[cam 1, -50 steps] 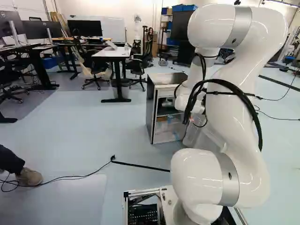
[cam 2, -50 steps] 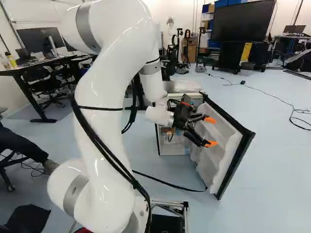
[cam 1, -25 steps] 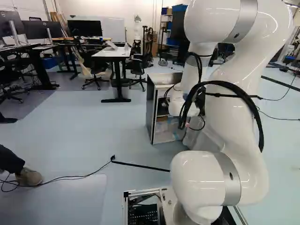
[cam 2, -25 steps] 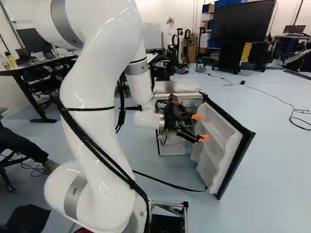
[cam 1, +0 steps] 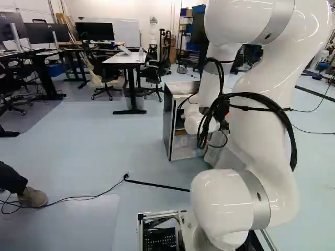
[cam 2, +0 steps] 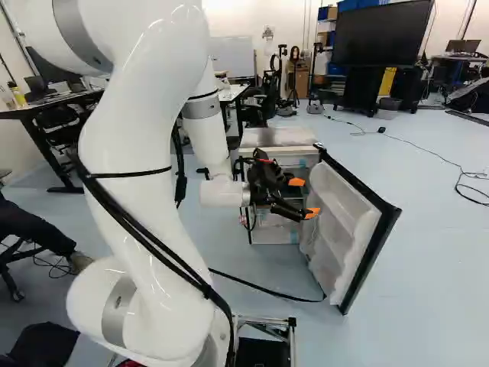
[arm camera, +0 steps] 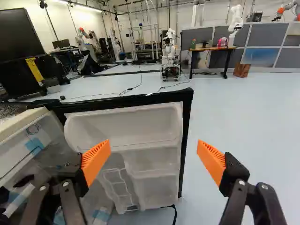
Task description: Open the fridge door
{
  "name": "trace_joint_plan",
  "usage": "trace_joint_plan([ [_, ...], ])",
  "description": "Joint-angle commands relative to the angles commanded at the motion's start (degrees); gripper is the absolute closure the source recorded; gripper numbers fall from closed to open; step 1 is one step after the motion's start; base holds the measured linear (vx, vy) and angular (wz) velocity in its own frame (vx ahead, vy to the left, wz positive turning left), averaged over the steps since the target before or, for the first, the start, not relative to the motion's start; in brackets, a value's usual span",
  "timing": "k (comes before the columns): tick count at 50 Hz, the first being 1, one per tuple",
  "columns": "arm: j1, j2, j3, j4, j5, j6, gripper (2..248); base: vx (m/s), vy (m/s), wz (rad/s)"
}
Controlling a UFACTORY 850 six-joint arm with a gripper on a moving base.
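In the right base view my gripper [cam 2: 301, 198] is in front of the fridge opening, its orange tips toward the door's inner side. The fridge door [cam 2: 350, 222] stands wide open, swung out from the small fridge [cam 2: 276, 138]. The fridge's side wall [cam 1: 168, 123] shows in the left base view. In the wrist view the gripper [arm camera: 153, 157] has its fingers wide apart with nothing between them. Ahead of them is the door's white shelved lining [arm camera: 140, 136] with its black edge; the fridge's interior [arm camera: 33, 154] lies beside one finger.
A black cable [cam 2: 260, 287] runs over the floor near the door's foot. Desks [cam 1: 125, 59] and chairs stand farther back, as does a big screen [cam 2: 382, 34]. A person's foot [cam 1: 32, 197] is at the left. Another robot [arm camera: 170, 54] stands beyond the door.
The arm has drawn the gripper back and leftward in the right base view, away from the door's outer edge and toward the fridge opening. The door and the base have not moved.
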Motion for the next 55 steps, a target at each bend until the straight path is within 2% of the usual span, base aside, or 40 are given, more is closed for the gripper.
trace_joint_plan([
  [28,0.31,2.08,1.22,-3.91,-1.47,0.00,3,0.000,0.000,0.000],
  [55,0.99,6.67,3.92,-12.50,-4.70,0.00,3,0.000,0.000,0.000],
])
